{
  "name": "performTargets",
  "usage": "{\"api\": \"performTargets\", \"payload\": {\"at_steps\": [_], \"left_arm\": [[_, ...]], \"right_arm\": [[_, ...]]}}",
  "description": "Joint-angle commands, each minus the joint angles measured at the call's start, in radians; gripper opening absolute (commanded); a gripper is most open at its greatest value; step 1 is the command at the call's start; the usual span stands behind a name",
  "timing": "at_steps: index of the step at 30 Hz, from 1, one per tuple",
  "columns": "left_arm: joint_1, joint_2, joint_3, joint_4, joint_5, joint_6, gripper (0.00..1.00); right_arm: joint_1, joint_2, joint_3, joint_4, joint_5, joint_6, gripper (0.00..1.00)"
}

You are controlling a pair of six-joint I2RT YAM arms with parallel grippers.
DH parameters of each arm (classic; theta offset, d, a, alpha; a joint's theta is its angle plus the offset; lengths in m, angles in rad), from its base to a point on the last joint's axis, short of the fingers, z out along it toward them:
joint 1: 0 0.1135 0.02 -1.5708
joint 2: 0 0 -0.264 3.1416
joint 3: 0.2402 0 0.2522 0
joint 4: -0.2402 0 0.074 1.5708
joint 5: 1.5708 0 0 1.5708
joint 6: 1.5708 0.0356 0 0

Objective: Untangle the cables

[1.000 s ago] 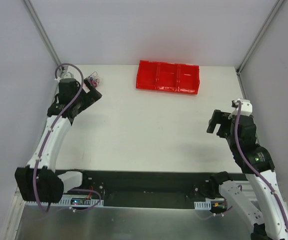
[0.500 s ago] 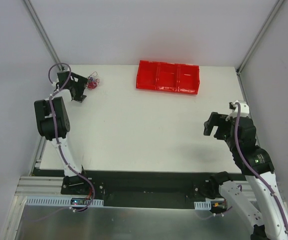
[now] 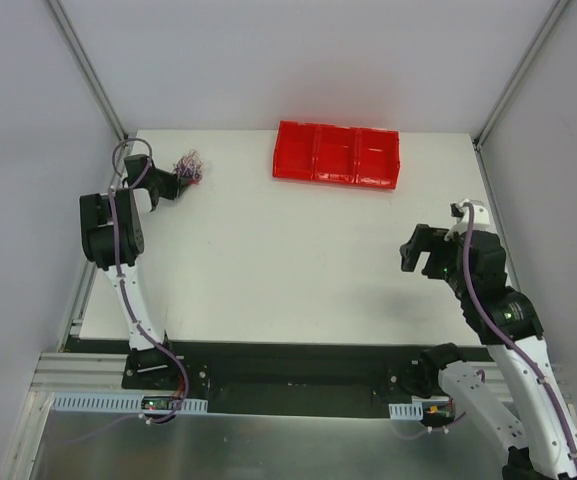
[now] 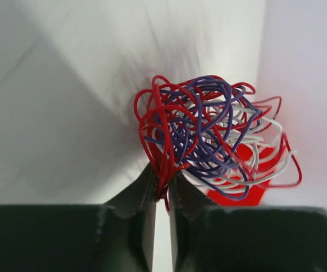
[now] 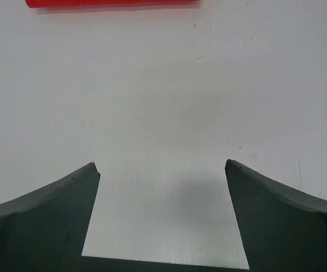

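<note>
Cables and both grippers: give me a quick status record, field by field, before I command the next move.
cables: one tangled clump of red, white and purple-blue strands, near the far left corner of the table
left gripper: closed, pinching red strands at the clump's edge
right gripper: open, holding nothing, over bare table on the right side
red tray: at the far edge, three compartments, apart from the clump
clump lifted or resting: cannot tell
untangling: not done, no strand pulled free

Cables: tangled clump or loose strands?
Tangled clump: the cables form one ball of interlooped red, white and purple wire, its red edge pinched in the left pincer.
</note>
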State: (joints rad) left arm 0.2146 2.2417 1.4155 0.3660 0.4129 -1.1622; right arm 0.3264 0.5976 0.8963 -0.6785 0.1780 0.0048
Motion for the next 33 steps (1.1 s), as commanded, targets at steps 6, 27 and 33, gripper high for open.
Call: {"api": "performTargets", "payload": {"at_steps": [6, 27, 33], "left_arm": [[-0.211, -0.551, -0.62, -0.07, 0.107, 0.148, 0.0], [-0.718, -1.027, -0.919, -0.243, 0.037, 0.426, 0.65], [-0.741, -0.936, -0.859, -0.243, 0.026, 0.435, 0.53]], "right_arm": [[0.007, 0.191, -0.206, 0.362, -0.424, 0.118, 0.96], [0.413, 0.648, -0.218, 0.846, -0.643, 0.054, 0.55], [0.476, 0.735, -0.183, 0.878, -0.609, 0.07, 0.45]]}}
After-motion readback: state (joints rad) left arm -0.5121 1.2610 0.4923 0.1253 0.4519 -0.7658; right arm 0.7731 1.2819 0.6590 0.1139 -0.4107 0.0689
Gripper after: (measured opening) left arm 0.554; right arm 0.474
